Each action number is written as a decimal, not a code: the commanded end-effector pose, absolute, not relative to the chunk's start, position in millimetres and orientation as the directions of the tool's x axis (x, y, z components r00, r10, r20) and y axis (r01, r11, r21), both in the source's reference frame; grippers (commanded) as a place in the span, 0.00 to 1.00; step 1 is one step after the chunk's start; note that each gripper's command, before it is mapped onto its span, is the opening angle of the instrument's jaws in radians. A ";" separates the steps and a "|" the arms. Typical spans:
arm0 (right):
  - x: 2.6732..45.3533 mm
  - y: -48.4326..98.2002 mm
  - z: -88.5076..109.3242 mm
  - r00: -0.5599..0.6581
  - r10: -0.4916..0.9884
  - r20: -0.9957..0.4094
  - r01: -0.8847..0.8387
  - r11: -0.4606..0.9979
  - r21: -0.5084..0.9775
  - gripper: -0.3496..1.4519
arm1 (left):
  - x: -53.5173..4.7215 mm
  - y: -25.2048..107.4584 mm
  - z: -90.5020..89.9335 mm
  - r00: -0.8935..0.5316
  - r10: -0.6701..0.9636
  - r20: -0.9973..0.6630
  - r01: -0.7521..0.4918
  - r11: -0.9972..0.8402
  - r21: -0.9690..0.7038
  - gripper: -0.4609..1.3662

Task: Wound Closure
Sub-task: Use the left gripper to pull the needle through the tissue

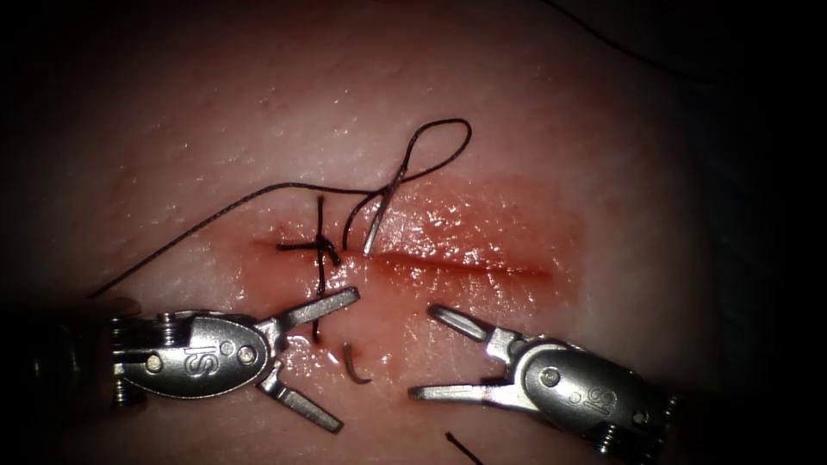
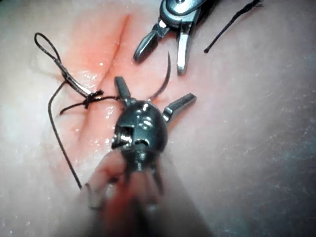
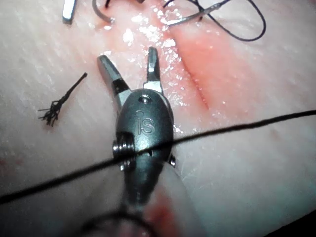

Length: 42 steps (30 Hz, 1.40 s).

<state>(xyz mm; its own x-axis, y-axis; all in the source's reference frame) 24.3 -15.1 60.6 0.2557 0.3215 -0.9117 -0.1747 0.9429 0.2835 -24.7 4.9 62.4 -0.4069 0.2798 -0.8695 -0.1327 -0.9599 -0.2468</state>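
Left gripper point(image 1: 332, 362): released, jaws spread wide, grasping nothing; it lies on the near side of the cut point(image 1: 465, 263), at its left end. Right gripper point(image 1: 422, 353): released likewise, jaws parted and empty, near side of the cut, right of the left gripper. Needle point(image 1: 355, 366): lies between the two grippers, held by neither; a short curved portion shows above the tissue point(image 1: 534, 129) on the near side, and another portion emerges beyond the cut, near point(image 1: 379, 220), so the needle sits in the tissue across the cut. Thread point(image 1: 215, 215): trails from the needle's far end, forms a loop, and runs off leftward. A tied stitch point(image 1: 320, 250) crosses the cut at its left end. Red fluid point(image 1: 482, 228) wets the tissue around the cut. A cut end of thread point(image 1: 463, 448) lies apart, near the right gripper.
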 end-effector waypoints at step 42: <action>24.4 -17.2 62.6 0.268 0.327 -0.906 -0.171 0.942 0.289 0.75 | -24.6 5.0 60.9 -0.136 0.784 -0.606 -0.065 -0.618 -0.784 0.06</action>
